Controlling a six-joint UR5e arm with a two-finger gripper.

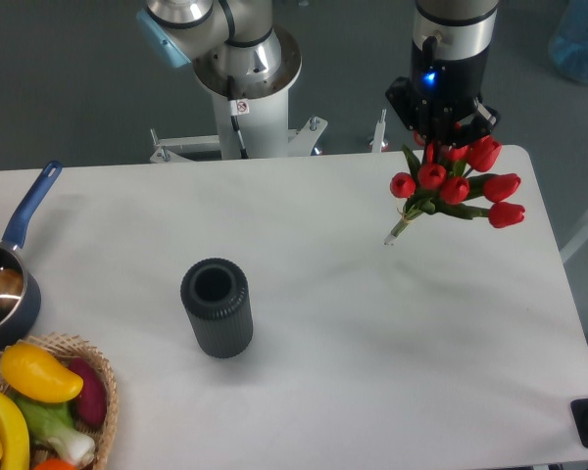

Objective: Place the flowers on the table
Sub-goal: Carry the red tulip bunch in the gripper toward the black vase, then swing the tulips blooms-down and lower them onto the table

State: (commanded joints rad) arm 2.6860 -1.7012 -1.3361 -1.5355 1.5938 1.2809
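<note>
The flowers [458, 186], a bunch of red tulips with green leaves and thin tied stems, hang tilted in the air above the far right part of the white table [372, 343]. The stem ends point down-left. My gripper [441, 137] is directly above them, shut on the bunch near the flower heads. The dark ribbed vase [217, 306] stands upright and empty at the table's middle left, well apart from the gripper.
A dark pan with a blue handle [5, 274] sits at the left edge. A wicker basket [49, 411] with yellow, red and green vegetables is at the front left corner. The robot's base [245, 69] stands behind the table.
</note>
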